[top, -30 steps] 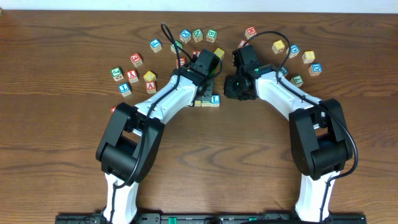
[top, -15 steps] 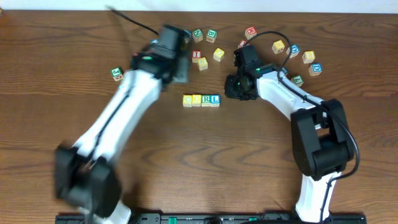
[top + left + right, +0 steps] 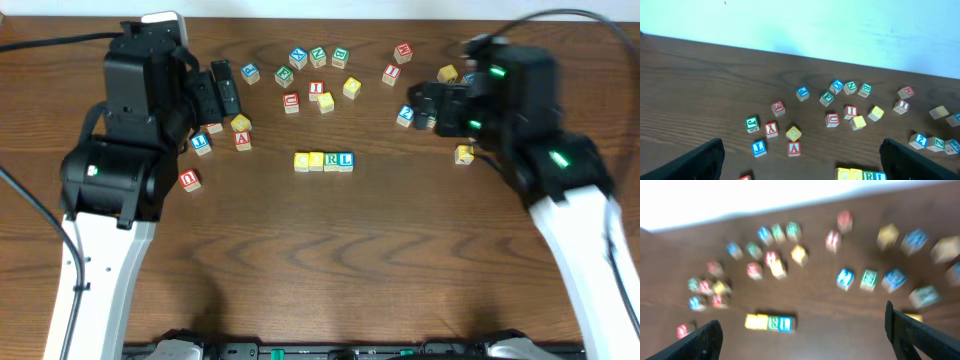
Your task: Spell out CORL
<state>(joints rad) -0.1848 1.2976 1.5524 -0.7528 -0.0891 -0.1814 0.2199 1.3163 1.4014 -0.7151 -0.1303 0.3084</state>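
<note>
Four cubes stand side by side in a row (image 3: 323,160) on the brown table, reading C, O, R, L: two yellow-faced ones (image 3: 308,160), a green R (image 3: 331,160) and a blue L (image 3: 346,160). The row shows at the bottom edge of the left wrist view (image 3: 860,175) and blurred in the right wrist view (image 3: 770,322). My left gripper (image 3: 226,92) hovers high at the back left, open and empty (image 3: 800,167). My right gripper (image 3: 436,108) hovers high at the back right, also open and empty (image 3: 805,340). Neither touches the row.
Loose letter cubes lie in an arc behind the row: a left cluster (image 3: 241,124), a middle group (image 3: 318,57) and a right group (image 3: 447,73). A red-lettered cube (image 3: 189,180) sits alone at the left. The table's back edge (image 3: 790,52) meets a pale wall.
Both arms have lifted away from the row, the left swinging left and the right swinging right. Both grippers have opened wide. The row now stands uncovered.
</note>
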